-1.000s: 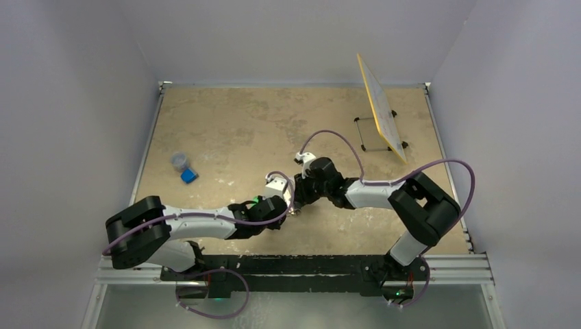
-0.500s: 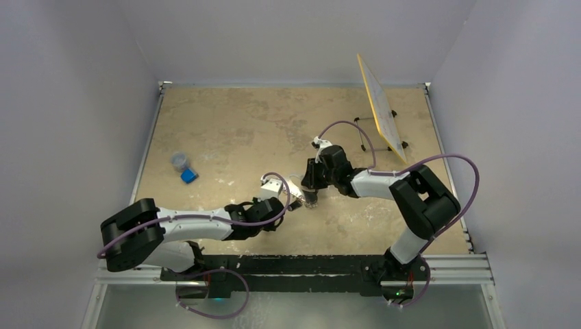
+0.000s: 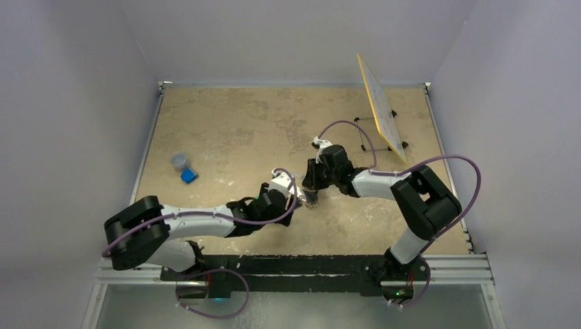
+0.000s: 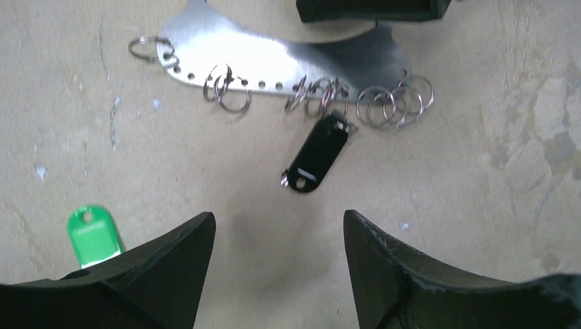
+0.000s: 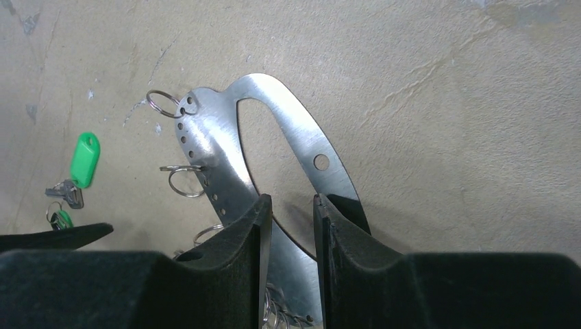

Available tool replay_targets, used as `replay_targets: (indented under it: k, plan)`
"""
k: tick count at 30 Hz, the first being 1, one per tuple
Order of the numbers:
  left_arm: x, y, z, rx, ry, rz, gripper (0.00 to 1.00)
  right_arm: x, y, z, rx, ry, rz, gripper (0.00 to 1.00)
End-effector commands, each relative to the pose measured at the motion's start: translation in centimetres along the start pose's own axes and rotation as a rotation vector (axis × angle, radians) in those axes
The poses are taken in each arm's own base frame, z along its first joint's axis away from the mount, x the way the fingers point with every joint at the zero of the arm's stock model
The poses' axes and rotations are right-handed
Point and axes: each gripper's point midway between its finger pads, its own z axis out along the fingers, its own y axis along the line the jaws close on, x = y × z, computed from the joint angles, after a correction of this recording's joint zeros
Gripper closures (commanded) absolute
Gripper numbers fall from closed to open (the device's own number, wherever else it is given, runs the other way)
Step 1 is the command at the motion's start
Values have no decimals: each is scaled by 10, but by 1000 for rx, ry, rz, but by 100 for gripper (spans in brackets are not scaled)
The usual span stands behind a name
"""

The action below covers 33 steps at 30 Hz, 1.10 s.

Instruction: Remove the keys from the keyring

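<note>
Lining up on the black-headed key

Left end effector (image 4: pixel 277 226) stands wide with nothing between its fingers. The black-headed key (image 4: pixel 316 152) lies just ahead of that gap, hung from the keyring (image 4: pixel 274 58) beside a cluster of split rings (image 4: pixel 394 106), its long axis slanting back towards the opening. Right end effector (image 5: pixel 291 200), nearly closed, is over the keyring without gripping it, so both arms are free. The keyring is a flat brushed-steel teardrop loop with holes along one side, and the key head looks like glossy plastic. A green tag (image 4: pixel 92 233) lies apart on the mottled desk (image 4: pixel 479 171)
</note>
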Motion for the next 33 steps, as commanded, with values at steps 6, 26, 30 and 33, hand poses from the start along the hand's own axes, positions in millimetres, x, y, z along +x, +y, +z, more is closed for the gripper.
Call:
replay_targets:
  k: [6,26,30,33]
  plan:
    - [-35,-25,44,74,-19,67,35,29,-12,3,21,104,5,68]
    - [-2,-42,63,235,170,150,74,37,-10,3,4,124,14,67]
    - [0,-37,61,210,184,151,88,37,-11,2,9,124,16,67]
    - [-3,-30,52,181,180,150,100,36,-12,1,18,120,18,68]
